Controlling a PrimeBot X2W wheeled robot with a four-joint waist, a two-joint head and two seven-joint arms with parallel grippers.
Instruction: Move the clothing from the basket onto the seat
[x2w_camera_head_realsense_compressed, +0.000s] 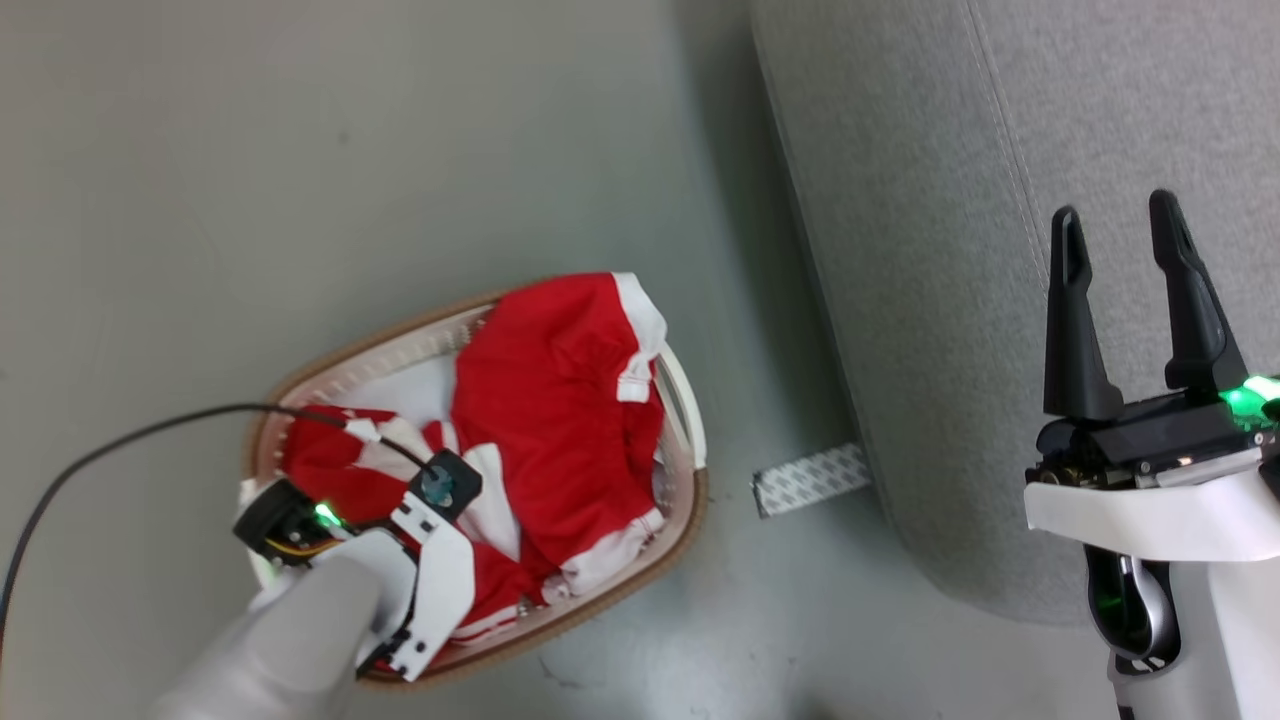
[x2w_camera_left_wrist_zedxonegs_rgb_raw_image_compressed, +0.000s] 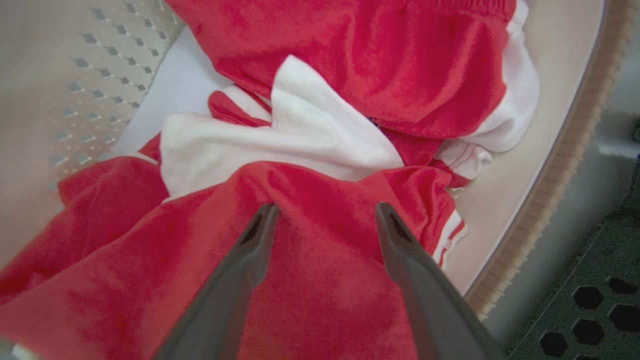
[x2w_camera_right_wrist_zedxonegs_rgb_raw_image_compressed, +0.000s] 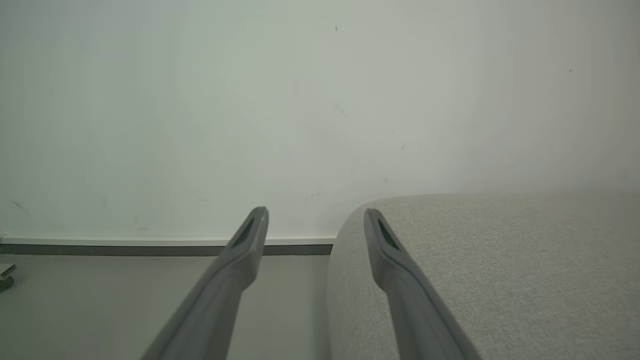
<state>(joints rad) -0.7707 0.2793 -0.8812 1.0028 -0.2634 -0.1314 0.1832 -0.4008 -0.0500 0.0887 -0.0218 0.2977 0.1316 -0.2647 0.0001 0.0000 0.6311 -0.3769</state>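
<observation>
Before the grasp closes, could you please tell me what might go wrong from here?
The left gripper is open over the clothing, whose red pieces overlap: closing may pinch only a thin fold, which could slip. One piece may drag another out onto the floor between the basket and the seat.

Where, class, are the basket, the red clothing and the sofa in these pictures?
basket (x2w_camera_head_realsense_compressed: 693, 425): head view, on its white right-hand rim.
red clothing (x2w_camera_head_realsense_compressed: 560, 400): head view, middle of the big red garment.
sofa (x2w_camera_head_realsense_compressed: 930, 300): head view, grey fabric left of the seam.
</observation>
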